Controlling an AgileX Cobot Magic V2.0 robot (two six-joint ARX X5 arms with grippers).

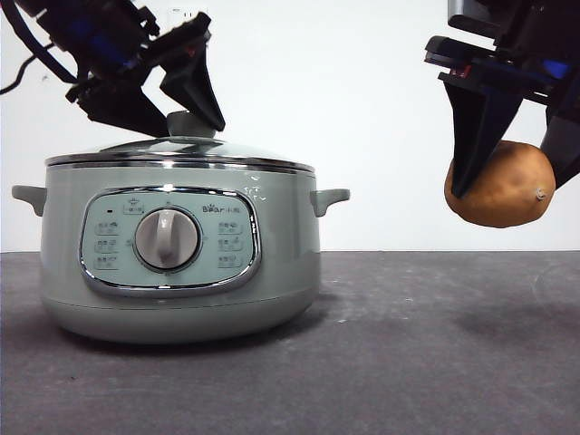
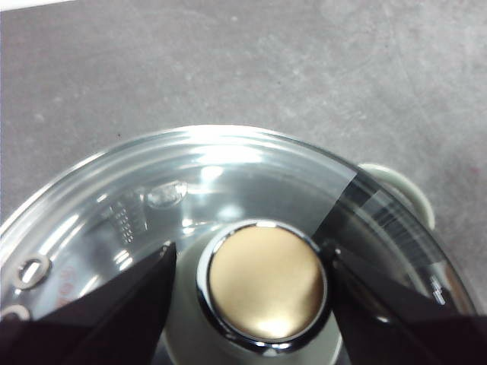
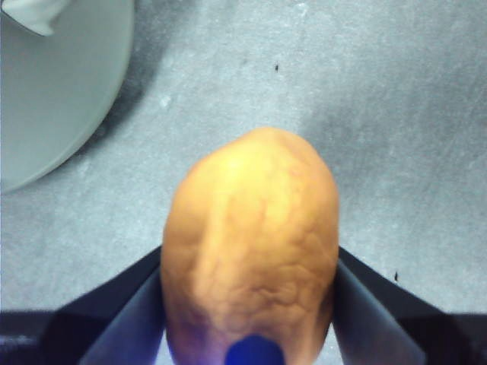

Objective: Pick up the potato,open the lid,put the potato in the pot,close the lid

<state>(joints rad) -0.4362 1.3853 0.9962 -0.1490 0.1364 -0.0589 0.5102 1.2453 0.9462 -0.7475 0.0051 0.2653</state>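
Item 1. Potato (image 1: 503,186): rounded oval, smooth orange-brown skin, finely veined. Location: mid-right of the front view, held in the air well above the dark grey tabletop (image 1: 408,362) and well apart from the pot. Handling, as judged: firm, moderately heavy for its size, not fragile; the curved skin could slip, so a clamp across the broad middle suits it.

Item 2. Right hand (image 3: 251,304): both black jaws pressed against the potato's flanks, closed on it. Pose: arm enters at the upper right of the front view, jaws pointing down.

Item 3. Lid (image 1: 181,149): shallow domed glass, shiny chrome rim, round knob (image 2: 266,285) with a chrome collar; seated on the pot. Handling, as judged: rigid, breakable, slick; the knob is the only sound hold.

Item 4. Left hand (image 2: 251,296): jaws parted, one on each side of the knob, a narrow gap showing at either side, nothing gripped. Pose: arm slants in from the upper left of the front view, tips level with the knob.

Item 5. Pot (image 1: 177,263): large round pale sage-green electric cooker, two small side handles, chrome-framed panel, central dial; stands at left-centre on the tabletop.
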